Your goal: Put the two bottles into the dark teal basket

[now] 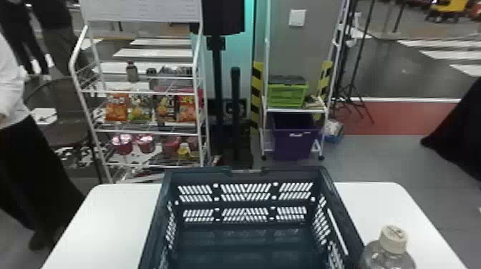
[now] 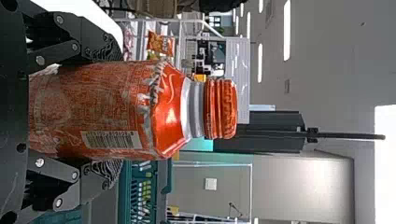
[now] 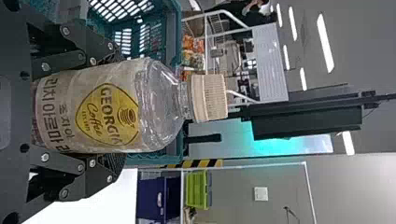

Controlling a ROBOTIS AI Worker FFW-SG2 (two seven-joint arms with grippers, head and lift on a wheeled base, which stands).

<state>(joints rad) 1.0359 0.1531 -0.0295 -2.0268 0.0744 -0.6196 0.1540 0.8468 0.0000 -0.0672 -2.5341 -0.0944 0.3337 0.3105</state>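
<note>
Background: grey wall (image 1: 304, 39), with a white wire rack (image 1: 89, 121) of snack bags (image 1: 116, 107) and pink-lidded cups (image 1: 122, 143) on the left; a lime-green crate (image 1: 286, 96) sits above a purple bin (image 1: 293, 145) on the right.
Bench: white top (image 1: 118, 214), rounded corners, in front of the racks.
Basket: dark teal plastic basket (image 1: 200, 174) with slotted walls, open-topped, mid-bench.
Red bottle: orange-red wrapped bottle with a ridged red cap (image 2: 163, 114), upright in the left wrist view, near the basket on its left side.
Left claw: (image 2: 109, 111) pinching the red bottle around its body, one finger on each side.
Clear bottle: clear plastic bottle with a beige cap and yellow-badged label (image 1: 388, 258), close to upright, just beside the basket's right wall; whether its base meets the bench, I cannot tell.
Right claw: (image 3: 116, 110) pinching the clear bottle at the labelled body, below the shoulder.
</note>
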